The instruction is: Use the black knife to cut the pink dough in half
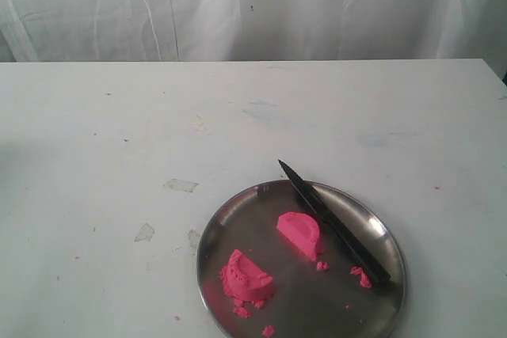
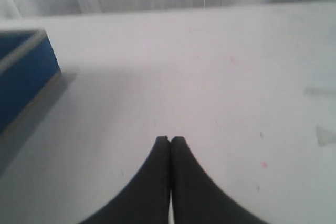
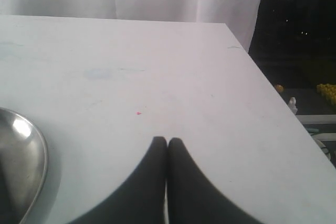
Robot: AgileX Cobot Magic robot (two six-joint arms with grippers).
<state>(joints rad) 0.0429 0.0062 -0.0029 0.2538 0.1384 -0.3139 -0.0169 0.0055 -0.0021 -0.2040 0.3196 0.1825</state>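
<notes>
The pink dough lies in two half-round pieces on a round steel plate [image 1: 230, 215]: one piece [image 1: 299, 231] near the plate's middle, the other [image 1: 246, 279] toward its front left, with crumbs around it. The black knife [image 1: 333, 223] rests across the plate's right side, tip over the far rim, handle toward the front right. Neither arm shows in the exterior view. My left gripper [image 2: 170, 139] is shut and empty above bare white table. The right gripper [image 3: 167, 140] is likewise shut and empty, with the plate's rim [image 3: 37, 153] off to one side of it.
Small pink crumbs [image 1: 361, 276] lie on the plate by the knife handle. A blue box [image 2: 23, 74] stands on the table in the left wrist view. The table's edge [image 3: 273, 95] drops off beside the right gripper. White curtain [image 1: 253, 5] hangs behind the table.
</notes>
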